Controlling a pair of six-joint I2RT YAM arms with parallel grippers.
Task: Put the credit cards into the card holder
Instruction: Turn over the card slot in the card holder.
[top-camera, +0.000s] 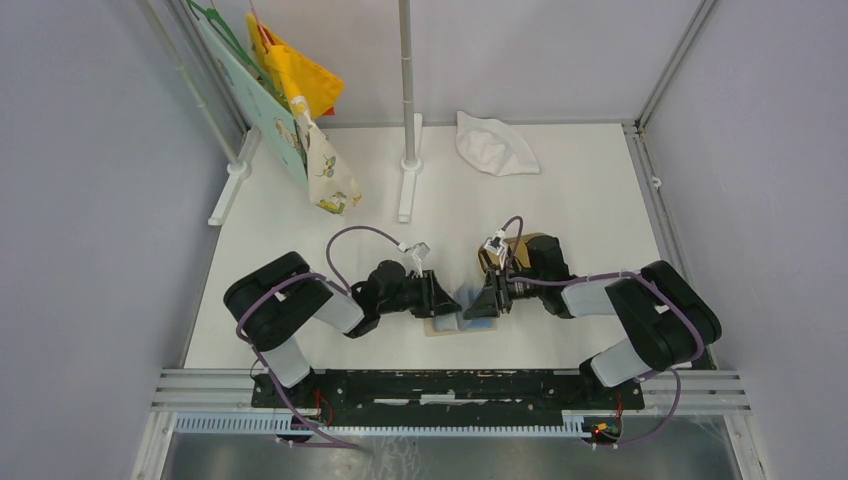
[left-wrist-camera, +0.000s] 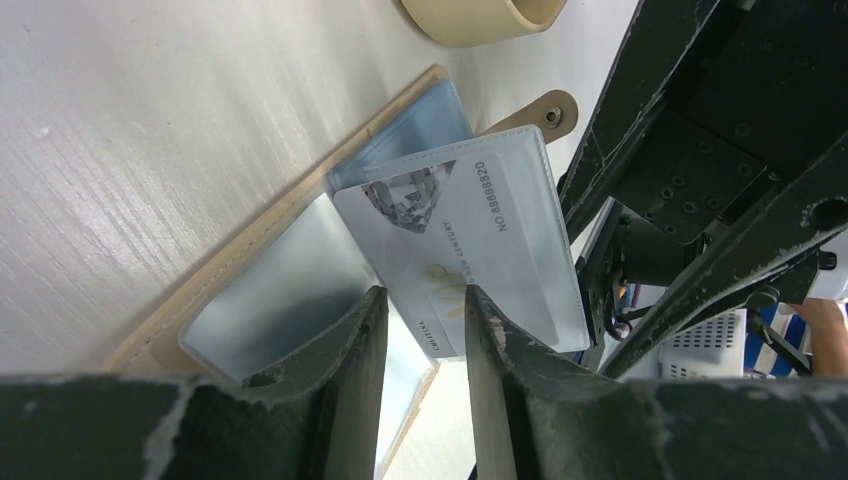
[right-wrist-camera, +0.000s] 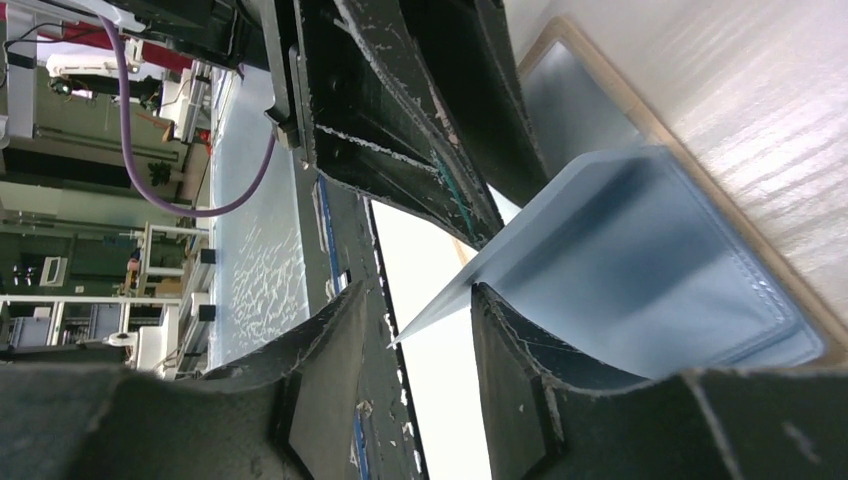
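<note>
From above, the left tool (top-camera: 440, 296) and right tool (top-camera: 487, 298) are meeting tip to tip over the card holder (top-camera: 443, 326), which is lying spread on the bench (top-camera: 300, 330) beneath them, the tan tray (top-camera: 528, 246) just behind the right tool. At the left wrist, the tool is standing released, a grey-white credit card (left-wrist-camera: 470, 230) just beyond it, apparently seated in a clear pocket; the next move is probably backing off without dragging it out. At the right wrist, the tool is gaping too, a blue pocket leaf (right-wrist-camera: 640, 270) leaning on one finger (right-wrist-camera: 505, 340), the left arm (right-wrist-camera: 400, 90) crowding ahead.

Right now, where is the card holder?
Top view: the card holder lies open on the table, centre-front, between the left hand and right hand.
</note>
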